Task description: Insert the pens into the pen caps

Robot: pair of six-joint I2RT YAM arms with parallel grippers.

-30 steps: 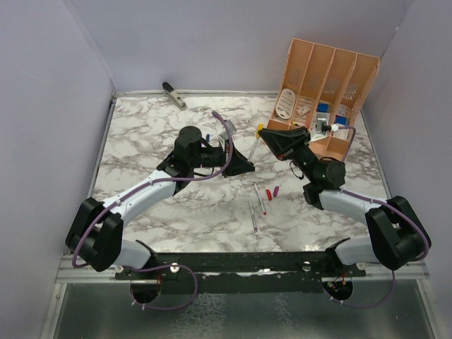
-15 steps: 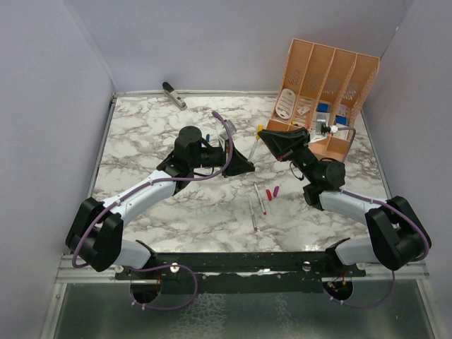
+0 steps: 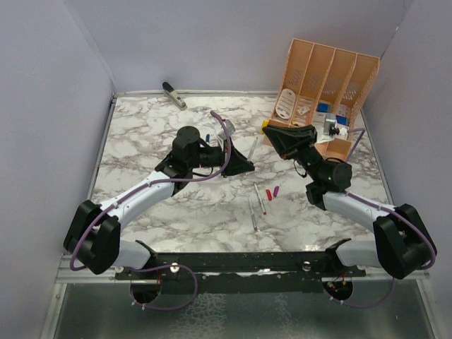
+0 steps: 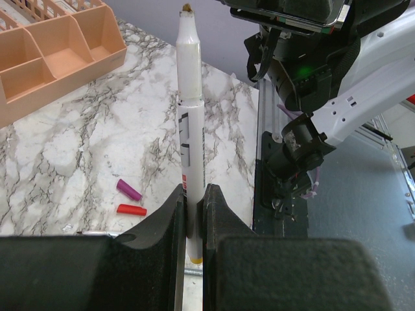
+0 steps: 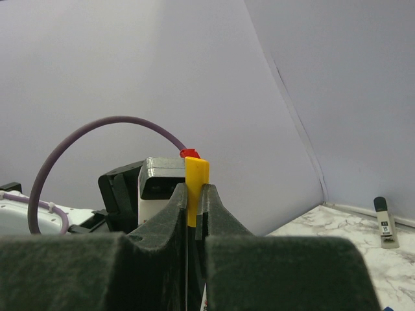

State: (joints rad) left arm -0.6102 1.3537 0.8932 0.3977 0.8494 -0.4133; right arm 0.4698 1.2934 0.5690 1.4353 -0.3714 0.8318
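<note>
My left gripper [image 3: 242, 166] is shut on a silver-white pen [image 3: 252, 150] whose bare tip points up and right toward the right gripper. In the left wrist view the pen [image 4: 190, 116] stands upright between the jaws [image 4: 192, 207], its yellow end below them. My right gripper [image 3: 273, 134] is shut on the yellow cap [image 3: 265, 129], a short gap from the pen tip. In the right wrist view the yellow cap [image 5: 196, 184] sticks out above the fingertips. A red cap [image 3: 268, 193] and a magenta cap [image 3: 277, 190] lie mid-table beside two loose pens [image 3: 259, 198].
An orange desk organizer [image 3: 325, 92] stands at the back right, close behind the right gripper. A grey-black thick marker [image 3: 174, 94] lies at the back left edge. A small blue piece [image 3: 207, 136] lies by the left arm's wrist. The red cap [image 4: 131, 209] and magenta cap [image 4: 128, 190] show in the left wrist view.
My right gripper with the yellow cap has shifted slightly to the right, away from the pen tip. The left gripper and its pen have barely moved.
</note>
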